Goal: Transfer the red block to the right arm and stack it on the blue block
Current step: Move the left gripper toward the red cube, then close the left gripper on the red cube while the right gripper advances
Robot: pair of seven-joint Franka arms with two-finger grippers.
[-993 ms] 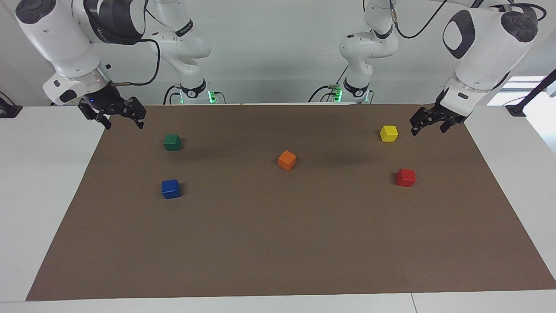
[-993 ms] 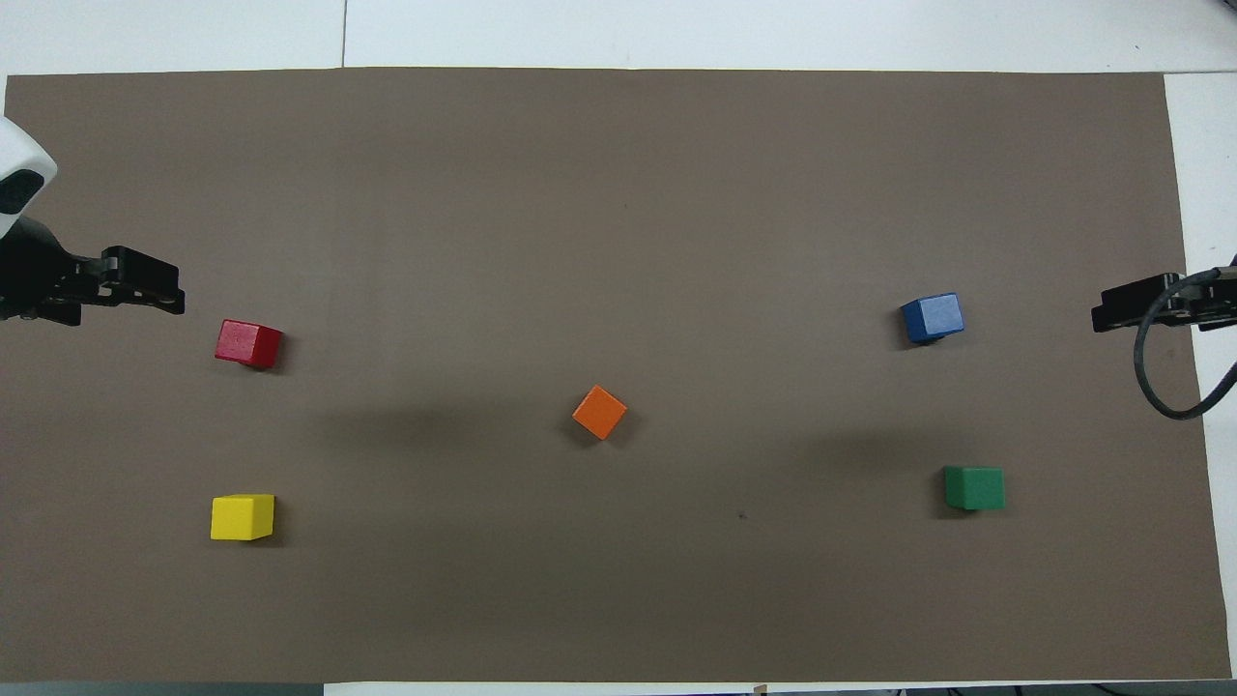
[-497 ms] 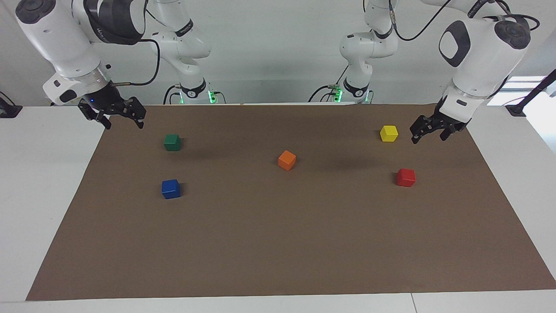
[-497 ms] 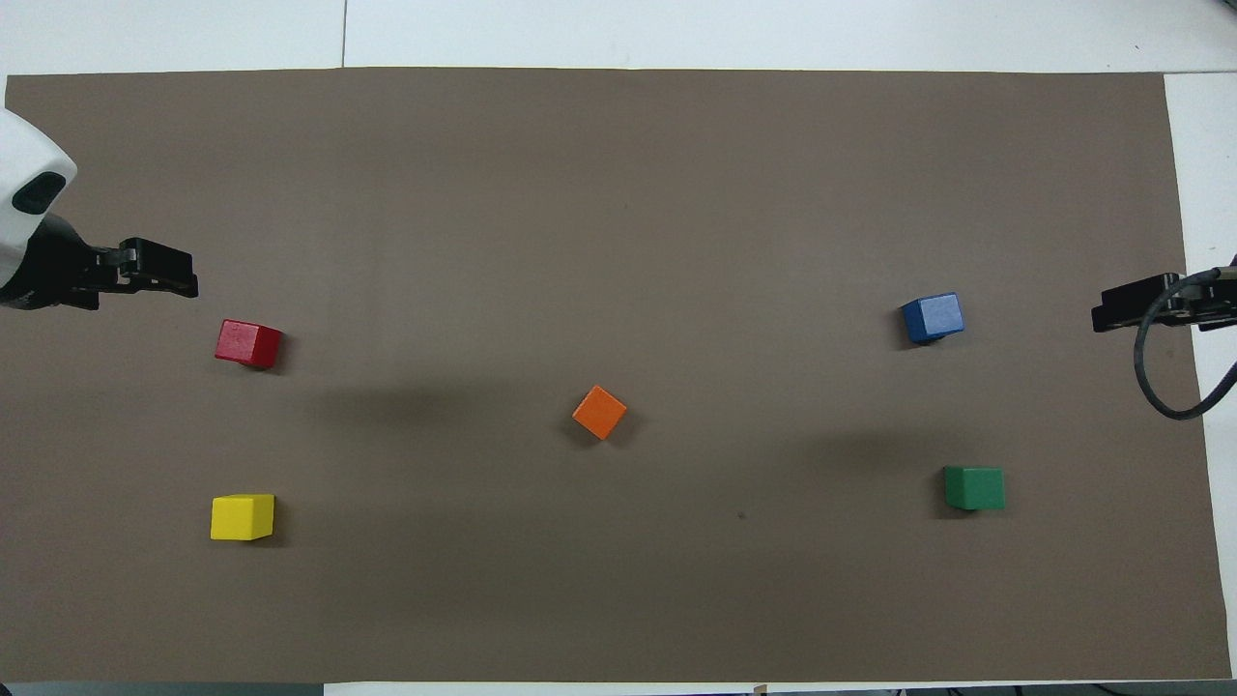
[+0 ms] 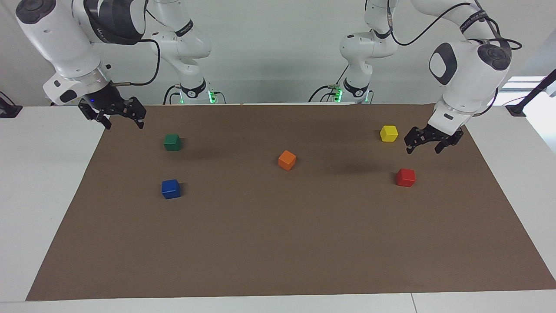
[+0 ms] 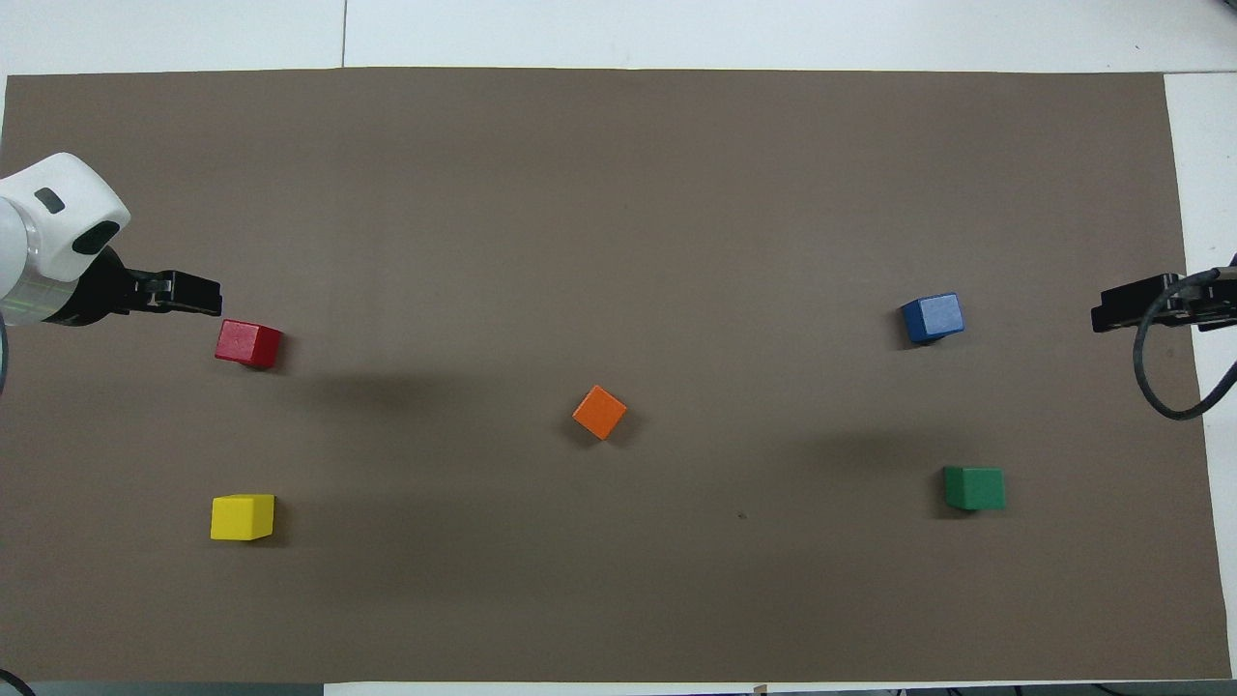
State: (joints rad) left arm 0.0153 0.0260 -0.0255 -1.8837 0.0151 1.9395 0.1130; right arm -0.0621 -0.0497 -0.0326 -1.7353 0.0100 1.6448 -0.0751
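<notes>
Nearest the robots, the yellow block (image 5: 388,133) and the green block (image 5: 172,142) are set on the brown mat (image 5: 278,243), the yellow one toward the left arm's end and the green one toward the right arm's end. Beside the red block, the left gripper (image 5: 422,147) is held above the mat with its fingers spread and nothing between them. The right gripper (image 5: 123,122), likewise spread and empty, is held at rest over the mat's edge by the right arm (image 5: 65,48), near the blue block. The orange block (image 5: 286,160) is placed mid-table. Farthest out, the red block (image 5: 405,177) is seen at the left arm's end, untouched, and the blue block (image 5: 170,188) at the right arm's end.
</notes>
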